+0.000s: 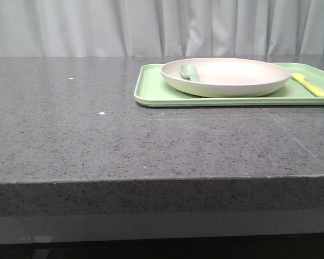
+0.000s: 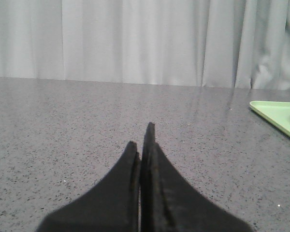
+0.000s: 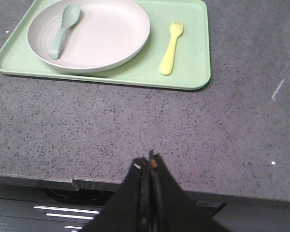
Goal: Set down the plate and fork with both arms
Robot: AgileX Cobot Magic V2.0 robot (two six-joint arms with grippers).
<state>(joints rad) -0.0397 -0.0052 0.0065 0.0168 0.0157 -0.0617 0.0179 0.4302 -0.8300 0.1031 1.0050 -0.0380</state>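
The cream plate (image 1: pixel 227 75) sits on a light-green tray (image 1: pixel 156 91) at the back right of the table; it also shows in the right wrist view (image 3: pixel 101 38). A grey-green spoon (image 3: pixel 63 29) lies in the plate. The pale-yellow fork (image 3: pixel 171 47) lies on the tray right of the plate, and shows in the front view (image 1: pixel 310 84). My left gripper (image 2: pixel 142 135) is shut and empty, low over bare table, left of the tray. My right gripper (image 3: pixel 149 159) is shut and empty above the table's front edge. Neither gripper shows in the front view.
The grey speckled tabletop (image 1: pixel 124 135) has its front edge (image 1: pixel 151 181) near the camera. A white curtain (image 1: pixel 97 27) hangs behind the table. A corner of the tray (image 2: pixel 275 113) shows in the left wrist view.
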